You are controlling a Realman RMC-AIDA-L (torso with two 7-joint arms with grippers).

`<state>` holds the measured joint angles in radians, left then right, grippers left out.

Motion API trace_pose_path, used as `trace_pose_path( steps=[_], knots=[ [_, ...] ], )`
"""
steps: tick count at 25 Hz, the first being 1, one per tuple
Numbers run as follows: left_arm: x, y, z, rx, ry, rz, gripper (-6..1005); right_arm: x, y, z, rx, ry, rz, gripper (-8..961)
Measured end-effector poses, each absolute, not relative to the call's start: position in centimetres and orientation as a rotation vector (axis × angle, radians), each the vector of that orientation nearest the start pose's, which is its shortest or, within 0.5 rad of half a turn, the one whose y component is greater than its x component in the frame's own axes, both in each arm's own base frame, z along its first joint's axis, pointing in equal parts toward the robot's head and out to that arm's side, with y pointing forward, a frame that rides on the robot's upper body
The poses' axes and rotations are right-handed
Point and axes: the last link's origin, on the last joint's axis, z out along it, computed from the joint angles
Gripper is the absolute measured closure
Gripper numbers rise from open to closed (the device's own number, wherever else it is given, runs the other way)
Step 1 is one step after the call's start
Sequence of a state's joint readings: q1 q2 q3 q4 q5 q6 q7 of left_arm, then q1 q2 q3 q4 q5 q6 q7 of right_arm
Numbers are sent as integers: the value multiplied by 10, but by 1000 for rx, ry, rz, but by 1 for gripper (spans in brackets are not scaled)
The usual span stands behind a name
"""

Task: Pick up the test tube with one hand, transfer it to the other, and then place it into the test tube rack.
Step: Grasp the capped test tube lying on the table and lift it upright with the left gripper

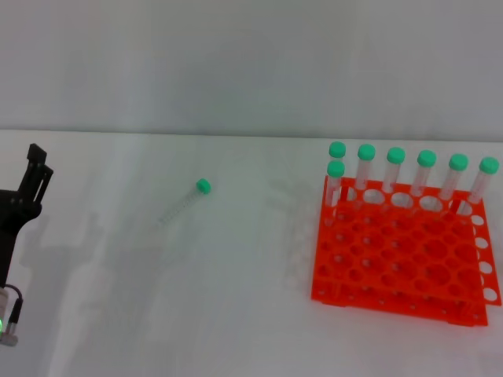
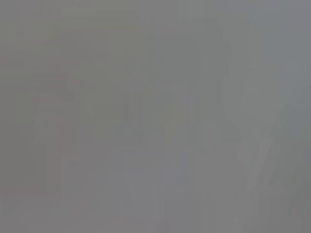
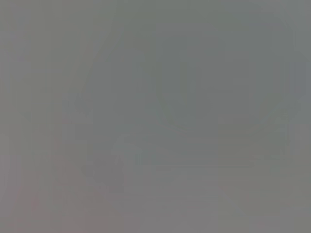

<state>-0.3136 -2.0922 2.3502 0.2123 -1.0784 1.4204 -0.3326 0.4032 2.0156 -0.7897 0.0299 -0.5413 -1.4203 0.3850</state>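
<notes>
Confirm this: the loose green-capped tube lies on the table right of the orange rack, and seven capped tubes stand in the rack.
Not quite. The head view shows the loose test tube lying on the table left of the test tube rack, not right of it. Seven capped tubes do stand in the rack.

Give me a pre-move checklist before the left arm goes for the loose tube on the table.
1. Loose test tube lying flat on the white table, apart from the rack, nothing over it: ok.
2. Left gripper at the table's left edge, well short of the tube, holding nothing: ok.
3. Left gripper open for the grasp: ok.
4. Right gripper ready for the handover: cannot tell; it is in no view.
5. Orange test tube rack upright with free holes; seven green-capped tubes fill only its far rows: ok.
6. Wrist views usable for guidance: not ok; both show only plain grey.
</notes>
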Motion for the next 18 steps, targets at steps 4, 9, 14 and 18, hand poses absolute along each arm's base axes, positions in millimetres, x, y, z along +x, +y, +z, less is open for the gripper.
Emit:
trace_pose_path(
  steps=[4, 9, 14, 18],
  knots=[
    [-342, 282, 15, -1255, -659, -998, 115, 366, 303, 57, -1390, 533, 836, 82],
    [-347, 281, 10, -1267, -695, -969, 115, 362, 310, 59, -1395, 519, 844, 83],
    [-353, 289, 2, -1283, -793, -944, 116, 357, 322, 58, -1418, 518, 834, 84],
    [-351, 302, -2, -1299, -864, -967, 116, 355, 332, 54, -1449, 533, 807, 85]
  ],
)
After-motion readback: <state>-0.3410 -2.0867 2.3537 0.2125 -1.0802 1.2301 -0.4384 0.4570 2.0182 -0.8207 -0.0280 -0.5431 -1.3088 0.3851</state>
